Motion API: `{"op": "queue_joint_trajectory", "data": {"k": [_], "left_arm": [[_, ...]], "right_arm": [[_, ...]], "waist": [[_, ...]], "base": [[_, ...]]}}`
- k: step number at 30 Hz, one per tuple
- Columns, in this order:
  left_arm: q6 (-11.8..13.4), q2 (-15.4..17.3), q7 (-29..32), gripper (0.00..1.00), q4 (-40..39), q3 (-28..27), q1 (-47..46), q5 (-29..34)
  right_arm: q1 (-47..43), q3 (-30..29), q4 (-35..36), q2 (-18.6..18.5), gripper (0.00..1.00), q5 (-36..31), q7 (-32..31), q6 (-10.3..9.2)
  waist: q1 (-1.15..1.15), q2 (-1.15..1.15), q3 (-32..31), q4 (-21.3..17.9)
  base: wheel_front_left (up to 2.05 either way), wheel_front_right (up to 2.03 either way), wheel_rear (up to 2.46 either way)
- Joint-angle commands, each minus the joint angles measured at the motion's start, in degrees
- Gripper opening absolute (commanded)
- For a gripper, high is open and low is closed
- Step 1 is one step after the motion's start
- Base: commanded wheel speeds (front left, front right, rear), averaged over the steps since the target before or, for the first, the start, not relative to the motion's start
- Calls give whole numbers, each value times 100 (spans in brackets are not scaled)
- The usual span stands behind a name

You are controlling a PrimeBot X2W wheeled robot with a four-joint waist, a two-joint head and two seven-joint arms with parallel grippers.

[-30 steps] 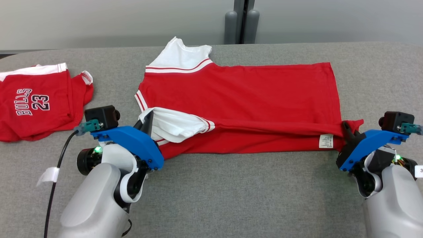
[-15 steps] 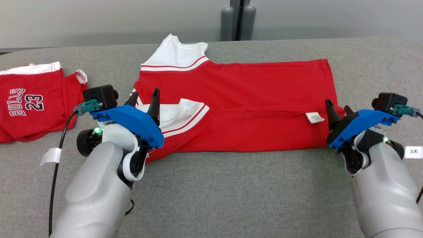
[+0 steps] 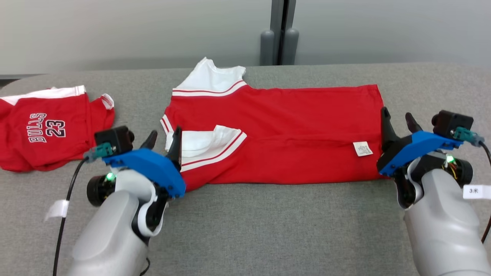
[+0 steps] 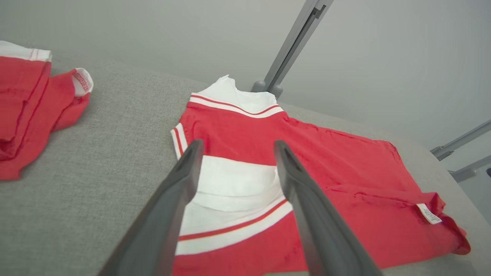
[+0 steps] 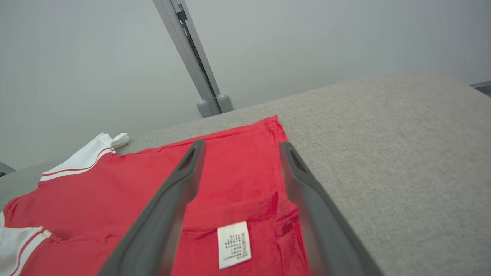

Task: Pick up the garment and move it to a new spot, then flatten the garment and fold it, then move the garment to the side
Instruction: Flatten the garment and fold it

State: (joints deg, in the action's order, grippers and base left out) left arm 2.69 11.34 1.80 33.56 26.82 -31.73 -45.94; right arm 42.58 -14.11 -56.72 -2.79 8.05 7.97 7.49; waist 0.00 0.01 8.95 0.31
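Note:
The garment (image 3: 284,126) is a red shirt with white sleeves, lying lengthwise across the grey table with its near edge folded over the middle. One white sleeve (image 3: 203,142) rests on top of the red cloth at the left end; a white care label (image 3: 362,148) faces up near the right end. My left gripper (image 3: 165,138) hovers open over the sleeve end (image 4: 238,184), holding nothing. At the hem end (image 5: 245,180), my right gripper (image 3: 397,120) is open too, its fingers apart above the cloth's right edge.
A second red shirt (image 3: 46,128) printed BULLS 23 lies bunched at the table's left end. A grey post (image 3: 282,34) stands behind the table's far edge (image 3: 345,64). Bare grey tabletop (image 3: 276,230) lies between my forearms.
Both grippers have opened and let go of the garment's near edge, which now lies folded over the middle. Both have lifted slightly. The head camera has shifted between frames.

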Motion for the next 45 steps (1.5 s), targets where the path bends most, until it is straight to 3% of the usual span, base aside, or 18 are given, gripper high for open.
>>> {"op": "queue_joint_trajectory", "data": {"k": [1,5,15,23,24,26,35,45], "left_arm": [[60,96,55,100,-125,37,208,-6],[252,274,317,100,-421,125,652,26],[688,422,920,100,-738,201,1346,-164],[778,428,879,100,-530,-96,1237,-408],[766,427,851,92,-506,-126,1220,-434],[733,407,767,2,-484,-156,1184,-459],[584,397,557,0,-533,-197,1063,-468],[531,288,445,0,-692,-126,998,-461]], "right_arm": [[-199,-43,104,-22,100,-105,61,1],[-578,-166,429,-21,100,-296,132,1],[-1526,42,1471,-23,100,78,-73,1],[-1921,129,2297,-21,100,250,-479,1],[-1966,113,2374,-21,100,244,-529,1],[-2045,85,2444,-20,100,217,-661,2],[-2022,186,2256,-21,100,314,-1034,1],[-1427,408,1350,-23,100,367,-1049,1]], "waist": [[0,-1,-65,10],[0,-1,-203,63],[0,-1,-127,-87],[0,-1,166,-381],[0,-1,193,-401],[0,-1,239,-424],[0,-1,370,-319],[0,-1,490,-74]], "base": [[0,0,0],[0,0,0],[0,0,0],[0,0,0],[0,0,0],[0,0,0],[0,0,0],[0,0,0]]}}
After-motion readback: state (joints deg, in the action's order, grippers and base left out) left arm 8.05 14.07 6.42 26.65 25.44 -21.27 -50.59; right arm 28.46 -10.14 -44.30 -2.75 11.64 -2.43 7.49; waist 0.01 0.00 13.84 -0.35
